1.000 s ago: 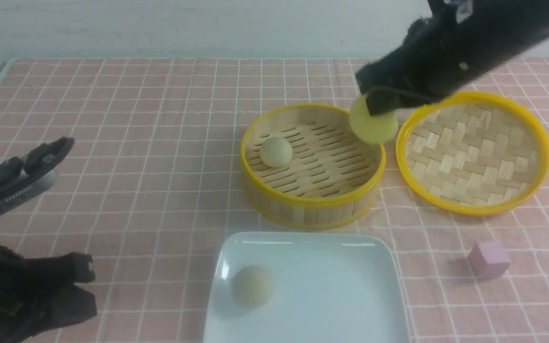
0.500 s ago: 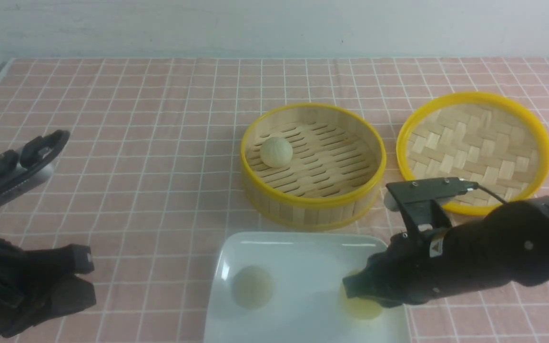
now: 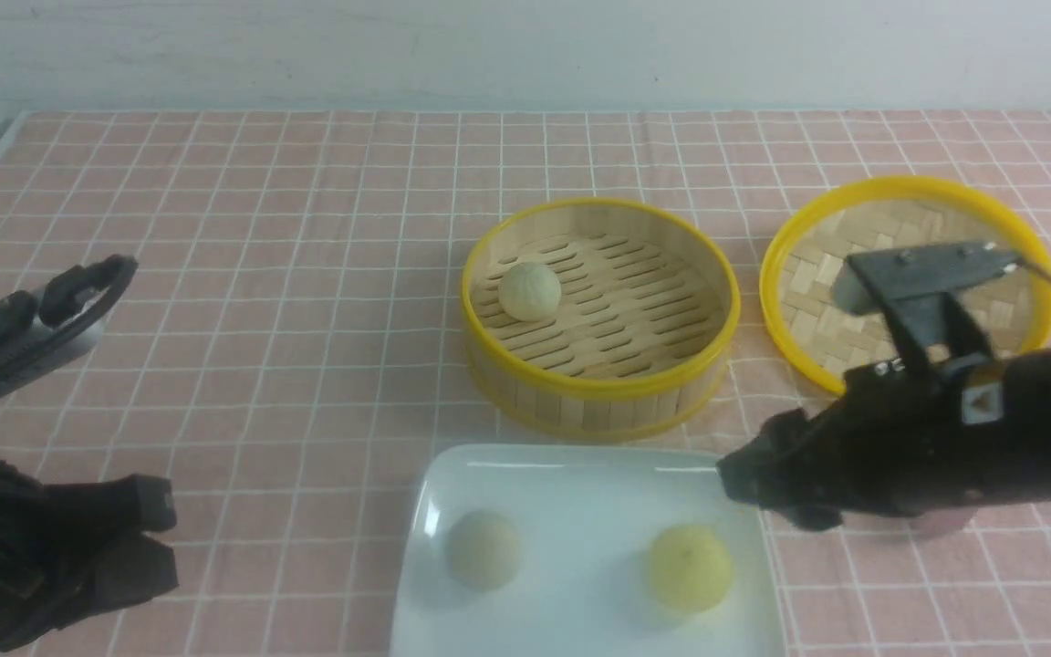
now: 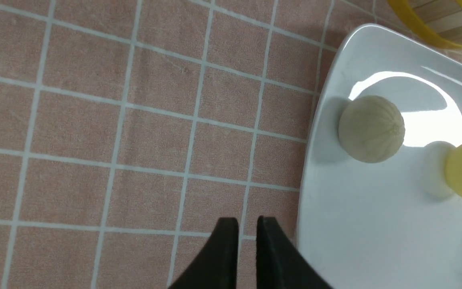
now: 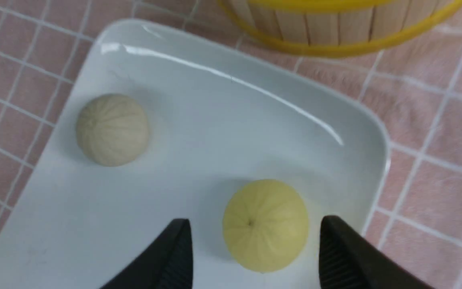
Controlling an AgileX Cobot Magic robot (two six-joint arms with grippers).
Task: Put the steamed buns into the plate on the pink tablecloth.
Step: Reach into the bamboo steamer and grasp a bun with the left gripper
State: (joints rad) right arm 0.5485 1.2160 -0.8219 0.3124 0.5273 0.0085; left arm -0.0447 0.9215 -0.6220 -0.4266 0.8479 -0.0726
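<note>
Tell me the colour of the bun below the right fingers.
Pale yellow-green bun, clearest in the right wrist view.

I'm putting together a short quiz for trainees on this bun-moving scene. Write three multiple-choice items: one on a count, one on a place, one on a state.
1. How many buns lie in the steamer?
A. none
B. one
C. two

2. Where is the yellow-green bun?
A. in the steamer
B. held off the table
C. on the white plate

3. How is the right gripper?
A. shut on the bun
B. open, raised clear of the bun
C. out of view

Answers:
1 B: a single pale bun sits on its slats.
2 C: it rests on the plate near the right rim.
3 B: the jaws are apart and the bun lies below them.
</note>
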